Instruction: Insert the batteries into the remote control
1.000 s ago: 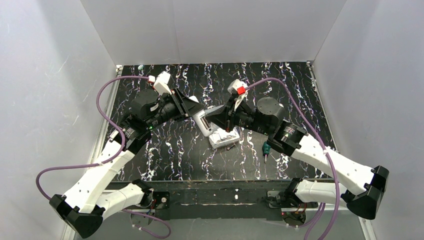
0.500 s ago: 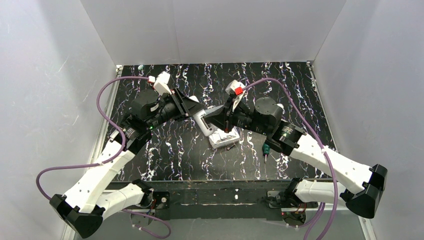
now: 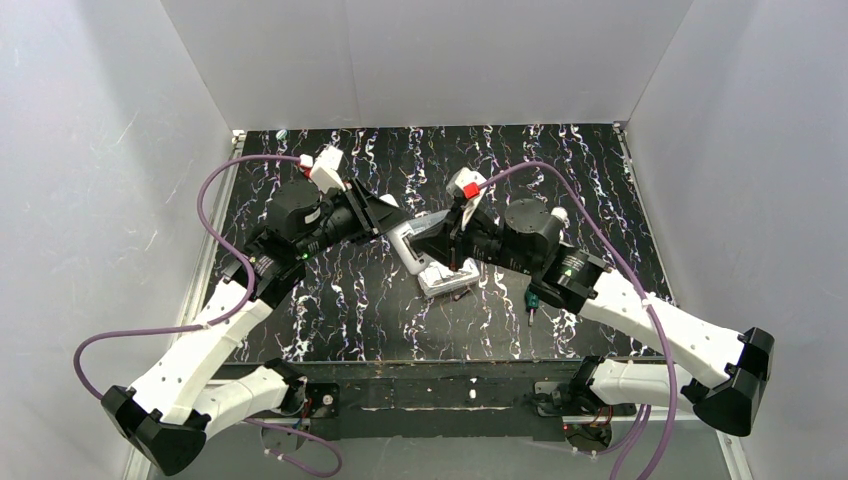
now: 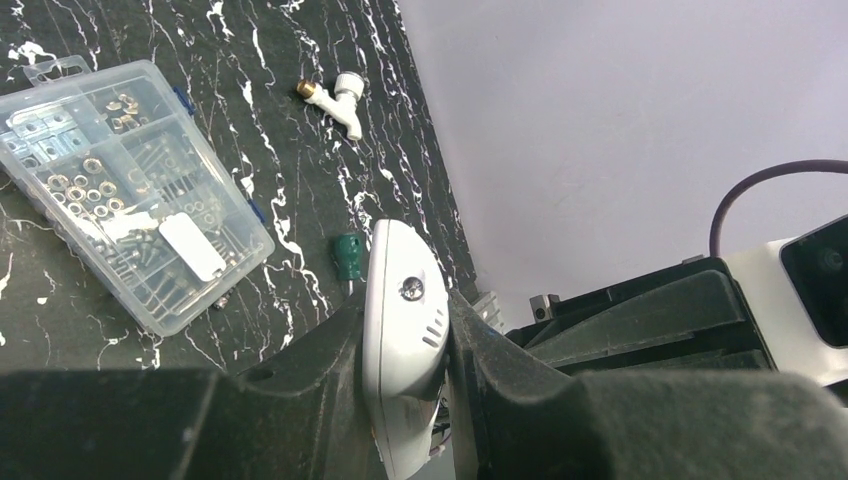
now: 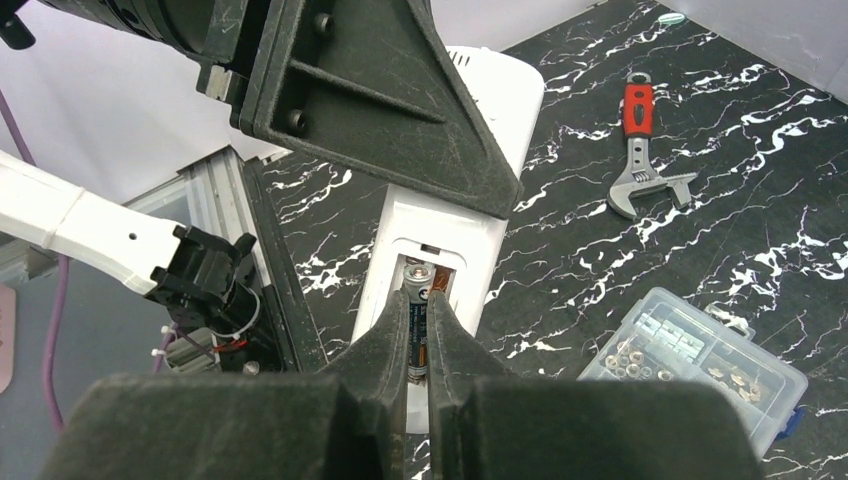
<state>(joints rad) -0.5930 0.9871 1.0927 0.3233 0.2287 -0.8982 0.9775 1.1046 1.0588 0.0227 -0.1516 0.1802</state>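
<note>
Black marbled table (image 5: 760, 130); clear box (image 4: 212, 158) holds hardware; battery (image 5: 417, 300) in remote control (image 5: 480, 245).

The left arm (image 3: 200, 345) rises from its base at the near left, elbow bent outward and wrist turned toward the middle. The left claw (image 4: 405, 345) clamps the remote control (image 4: 403, 290) between both fingers. The right arm (image 3: 680, 335) mirrors it from the near right, forearm slanting inward. The right claw (image 5: 418, 325) pinches a battery (image 5: 417, 290) with its fingers almost together. The two claws face each other, close together.
</note>
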